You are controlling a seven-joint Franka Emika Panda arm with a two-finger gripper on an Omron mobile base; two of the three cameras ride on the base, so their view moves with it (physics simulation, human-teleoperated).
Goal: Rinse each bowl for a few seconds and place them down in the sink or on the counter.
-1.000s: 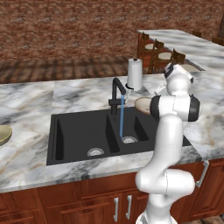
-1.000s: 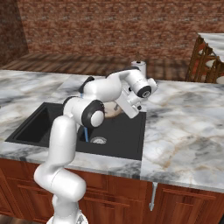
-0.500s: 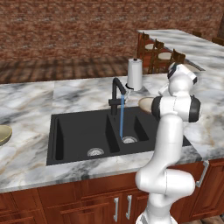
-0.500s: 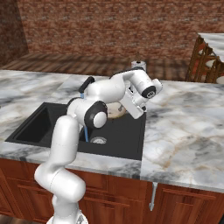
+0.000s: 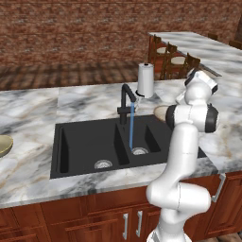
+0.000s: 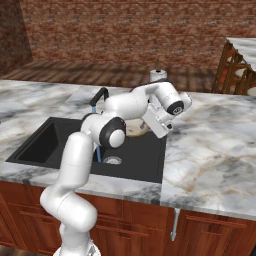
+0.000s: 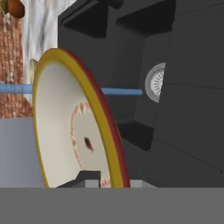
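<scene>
My gripper [image 7: 94, 179] is shut on the rim of a bowl [image 7: 74, 127], which is roughly upright with a cream inside, a yellow rim and a red outside. This bowl [image 6: 135, 129] hangs over the flat drainboard at the right of the black sink [image 6: 35, 145], just right of the running water [image 5: 131, 127], and my gripper [image 6: 148, 128] holds it from the right. In the left base view the bowl [image 5: 161, 112] pokes out from behind my arm. An olive-tan bowl [image 5: 4, 144] lies on the marble counter [image 5: 85, 101] far to the left of the sink [image 5: 57, 156].
The black faucet [image 5: 125, 101] rises behind the sink's divider, with its stream falling near the right drain [image 5: 140, 151]. Behind it stands a white paper-towel roll [image 5: 145, 80]. Wooden chairs [image 5: 172, 59] stand at the far right by another counter.
The hand has shifted slightly to the right with the bowl and the wrist has turned. The water keeps running.
</scene>
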